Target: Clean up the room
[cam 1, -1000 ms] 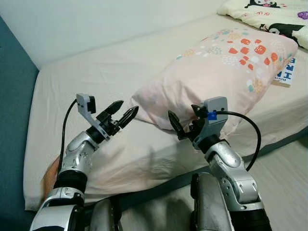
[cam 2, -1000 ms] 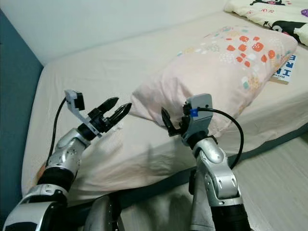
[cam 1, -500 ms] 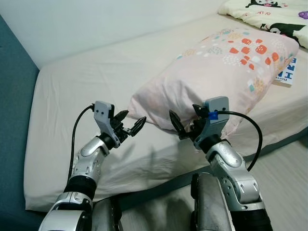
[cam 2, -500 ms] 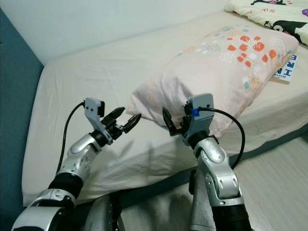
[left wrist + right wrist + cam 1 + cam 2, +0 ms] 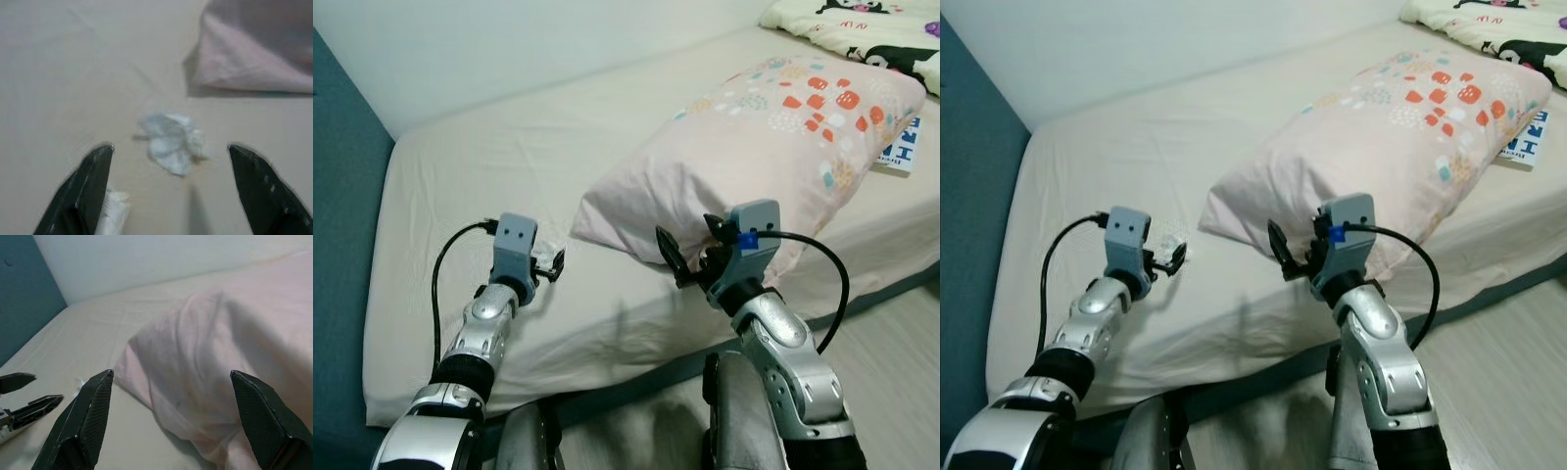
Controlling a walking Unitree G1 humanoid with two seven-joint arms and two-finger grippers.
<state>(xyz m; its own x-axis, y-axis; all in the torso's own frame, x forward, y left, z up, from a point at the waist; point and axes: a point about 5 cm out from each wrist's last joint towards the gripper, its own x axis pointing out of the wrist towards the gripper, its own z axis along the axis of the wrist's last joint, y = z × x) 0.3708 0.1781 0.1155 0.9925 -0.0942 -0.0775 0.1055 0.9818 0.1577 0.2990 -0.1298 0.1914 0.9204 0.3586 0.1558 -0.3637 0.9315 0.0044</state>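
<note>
A small crumpled white tissue [image 5: 173,147] lies on the cream bed sheet [image 5: 509,157], just left of the pillow's near corner. My left gripper [image 5: 548,266] hangs near it, pointing forward, open, with the tissue [image 5: 1169,235] in line between its fingers and untouched. In the left wrist view a second white scrap [image 5: 113,210] lies by one fingertip. My right gripper [image 5: 685,245] is open and holds nothing. It hovers in front of the pink pillow [image 5: 754,137], which has coloured patches.
A book [image 5: 901,147] lies partly tucked under the pillow's far right side. A cartoon-print blanket [image 5: 862,29] is bunched at the back right. A teal wall [image 5: 342,196] borders the bed on the left. Light floor [image 5: 891,343] shows at the lower right.
My left gripper has swung from pointing at the pillow to pointing forward at the tissue. The right arm has barely moved.
</note>
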